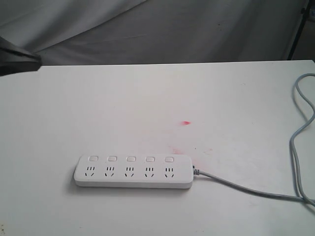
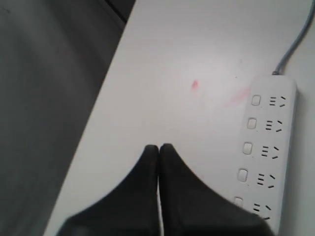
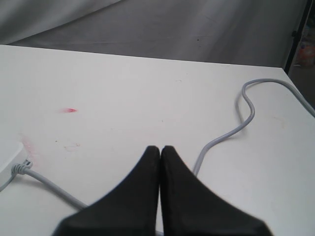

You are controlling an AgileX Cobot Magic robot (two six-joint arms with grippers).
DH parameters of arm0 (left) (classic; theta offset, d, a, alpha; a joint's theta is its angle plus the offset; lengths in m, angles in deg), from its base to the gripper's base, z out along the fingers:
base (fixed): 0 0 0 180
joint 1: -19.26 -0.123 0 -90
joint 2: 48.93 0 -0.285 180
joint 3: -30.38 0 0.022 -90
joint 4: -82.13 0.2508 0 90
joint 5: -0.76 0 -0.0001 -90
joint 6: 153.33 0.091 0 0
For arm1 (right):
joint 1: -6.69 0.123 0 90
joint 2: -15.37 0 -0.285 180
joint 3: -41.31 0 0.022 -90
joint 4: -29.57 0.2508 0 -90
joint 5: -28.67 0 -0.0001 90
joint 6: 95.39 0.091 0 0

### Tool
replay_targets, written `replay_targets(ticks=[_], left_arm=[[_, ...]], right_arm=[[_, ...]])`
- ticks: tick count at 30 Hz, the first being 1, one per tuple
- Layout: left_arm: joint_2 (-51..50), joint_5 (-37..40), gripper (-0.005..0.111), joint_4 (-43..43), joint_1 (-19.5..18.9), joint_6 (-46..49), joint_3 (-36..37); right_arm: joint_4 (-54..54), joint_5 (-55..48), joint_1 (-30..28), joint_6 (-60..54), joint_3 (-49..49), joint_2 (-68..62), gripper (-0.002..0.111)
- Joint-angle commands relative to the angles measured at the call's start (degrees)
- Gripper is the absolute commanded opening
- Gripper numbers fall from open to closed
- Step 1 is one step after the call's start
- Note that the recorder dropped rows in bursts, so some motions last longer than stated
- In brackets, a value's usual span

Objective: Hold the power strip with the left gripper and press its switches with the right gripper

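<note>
The white power strip lies flat near the table's front, untouched, with its row of five switches on the far side of the sockets. Its grey cable leaves the right end and loops up along the right edge. In the left wrist view my left gripper is shut and empty, hovering over bare table beside the power strip and the switches. My right gripper is also shut and empty, above the cable, with a corner of the strip off to one side.
A small red mark and faint pink smears stain the white table beyond the strip. A dark blurred arm part juts in at the left edge. Grey cloth hangs behind the table's back edge, and a black stand rises at the back right.
</note>
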Motion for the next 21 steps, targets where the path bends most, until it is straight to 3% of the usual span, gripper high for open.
replay_targets(ticks=[1,21], left_arm=[[9.8,0.2,0.001,-0.5,0.3,-0.6,-0.3],[48.8,0.2,0.001,-0.5,0.3,-0.6,-0.3]], right_arm=[[0.3,0.0,-0.1,0.1,0.2,0.3,0.0],[0.3,0.0,-0.1,0.1,0.2,0.3,0.0]])
